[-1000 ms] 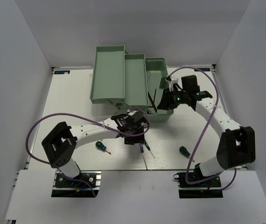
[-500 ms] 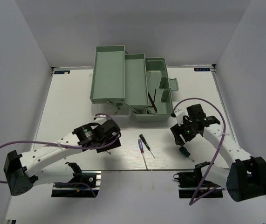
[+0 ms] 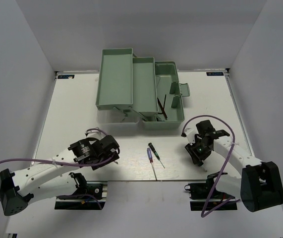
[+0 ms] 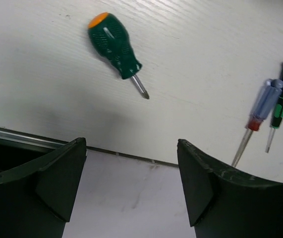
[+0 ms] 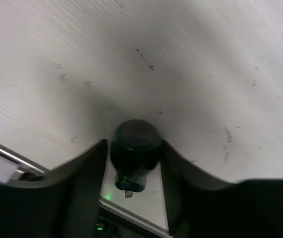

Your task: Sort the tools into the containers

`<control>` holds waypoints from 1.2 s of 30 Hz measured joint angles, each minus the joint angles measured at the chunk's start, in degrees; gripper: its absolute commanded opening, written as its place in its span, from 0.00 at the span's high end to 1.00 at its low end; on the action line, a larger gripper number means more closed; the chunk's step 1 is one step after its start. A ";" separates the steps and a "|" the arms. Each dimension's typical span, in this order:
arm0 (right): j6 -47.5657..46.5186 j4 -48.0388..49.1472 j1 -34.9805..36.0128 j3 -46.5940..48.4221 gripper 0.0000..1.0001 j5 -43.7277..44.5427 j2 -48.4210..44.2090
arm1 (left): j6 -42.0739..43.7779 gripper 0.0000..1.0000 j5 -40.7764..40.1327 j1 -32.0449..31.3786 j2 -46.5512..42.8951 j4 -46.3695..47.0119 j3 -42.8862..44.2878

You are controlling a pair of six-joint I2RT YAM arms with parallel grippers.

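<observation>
The mint-green toolbox stands at the back with its two trays (image 3: 115, 79) (image 3: 143, 87) folded out. Two dark hex keys (image 3: 163, 106) lie in its base (image 3: 175, 74). My left gripper (image 4: 131, 171) hangs open and empty above the table's near edge. A stubby green-handled screwdriver (image 4: 115, 45) with an orange cap lies just beyond it. My right gripper (image 5: 134, 158) is low on the table, its fingers pressed against both sides of the other green-handled screwdriver (image 5: 135, 148). The blue-handled screwdriver (image 3: 151, 156) and black-handled screwdriver (image 3: 154, 151) lie side by side at the near centre.
The table's front rail (image 4: 27, 135) runs right under my left gripper. Purple cables (image 3: 208, 119) loop off both arms. White walls close the table on three sides.
The left arm pulled back from the centre to the near left and opened wider. The right arm left the toolbox, came down at the near right and closed round the green screwdriver there.
</observation>
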 measured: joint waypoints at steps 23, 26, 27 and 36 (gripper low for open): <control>14.36 7.85 2.56 52.61 1.00 -30.42 16.57 | -2.78 0.12 -3.65 5.84 4.72 9.16 -4.70; 22.67 14.34 4.57 56.50 1.00 -31.56 25.57 | -2.45 0.12 -4.09 6.84 5.79 9.22 -4.70; 24.96 16.44 5.16 56.76 1.00 -31.63 27.78 | -2.38 0.12 -4.31 7.21 6.29 9.29 -4.68; 35.19 21.62 9.68 69.90 0.34 -29.86 45.29 | -1.44 0.12 -5.09 9.57 11.89 11.74 -4.68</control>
